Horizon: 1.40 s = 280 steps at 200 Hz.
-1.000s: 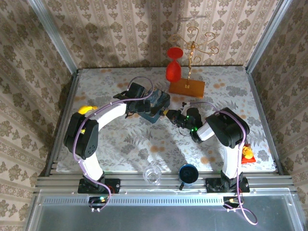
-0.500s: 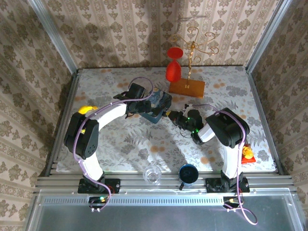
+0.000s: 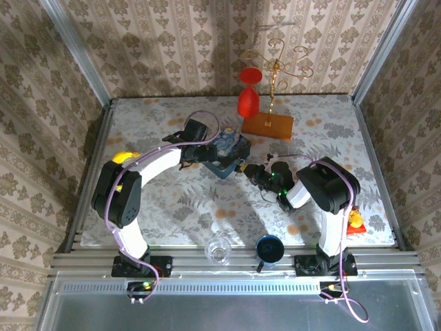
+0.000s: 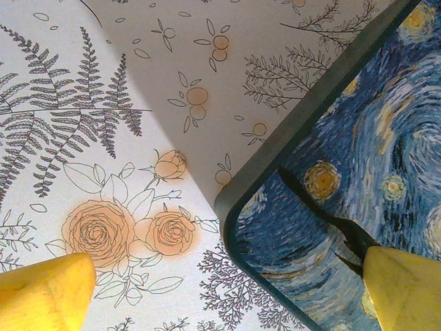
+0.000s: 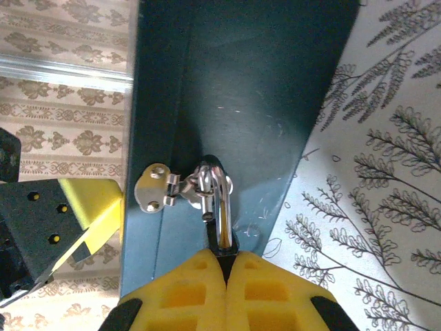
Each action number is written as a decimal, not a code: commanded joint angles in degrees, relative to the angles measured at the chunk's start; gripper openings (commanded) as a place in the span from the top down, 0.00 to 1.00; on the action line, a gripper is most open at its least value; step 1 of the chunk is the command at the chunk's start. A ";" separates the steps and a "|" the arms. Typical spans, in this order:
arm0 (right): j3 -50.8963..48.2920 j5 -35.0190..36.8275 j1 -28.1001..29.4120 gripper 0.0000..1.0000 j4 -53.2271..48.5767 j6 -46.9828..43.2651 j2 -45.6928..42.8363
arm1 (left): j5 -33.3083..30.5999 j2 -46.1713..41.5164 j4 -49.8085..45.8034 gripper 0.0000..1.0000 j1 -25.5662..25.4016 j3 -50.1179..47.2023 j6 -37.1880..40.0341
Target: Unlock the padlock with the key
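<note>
Right wrist view: the padlock hangs on the tin, against its dark teal side wall, hooked into a small silvery hasp. What I can see of it is 1 bright chrome shackle, curved over at the top like a cane handle, with a highlight running down its length. Below that is a sliver of dark body, most of it buried between yellow pads. It is tiny against the tin. I cannot tell whether a key is in it.

Right gripper: fingers pressed flat together, nipping the lower end of the padlock. In the top view it reaches in from the tin's right side, low over the cloth.

Left gripper: spread wide. 1 finger lies over the tin's blue swirl-painted face. The other stands over the floral tablecloth, clear of the tin's rim. A corner of the tin sits between the 2. I make out nothing clamped. The tin is tilted, with a shadow on the cloth beneath that corner.

Around the tin, top view: a red goblet and a gold wire stand are behind it. A clear glass and a blue mug are on its near side, by the arm bases.
</note>
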 commanded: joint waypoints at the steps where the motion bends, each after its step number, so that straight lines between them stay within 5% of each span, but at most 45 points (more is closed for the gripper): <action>1: 1.22 2.09 -1.17 1.00 -3.84 -3.45 -2.78 | -2.78 2.13 -7.50 0.00 0.72 -2.11 1.91; 190: 14.34 4.78 -0.38 1.00 -47.16 -22.15 -17.39 | -1.98 0.54 -8.17 0.00 0.40 -0.60 3.46; 231: 21.37 7.01 1.71 1.00 -65.91 -29.61 -19.35 | -5.97 -1.38 -10.57 0.00 -2.40 4.42 6.27; 280: 23.37 7.24 2.25 1.00 -73.12 -32.49 -18.01 | -8.35 3.72 -10.46 0.00 -5.05 10.16 8.66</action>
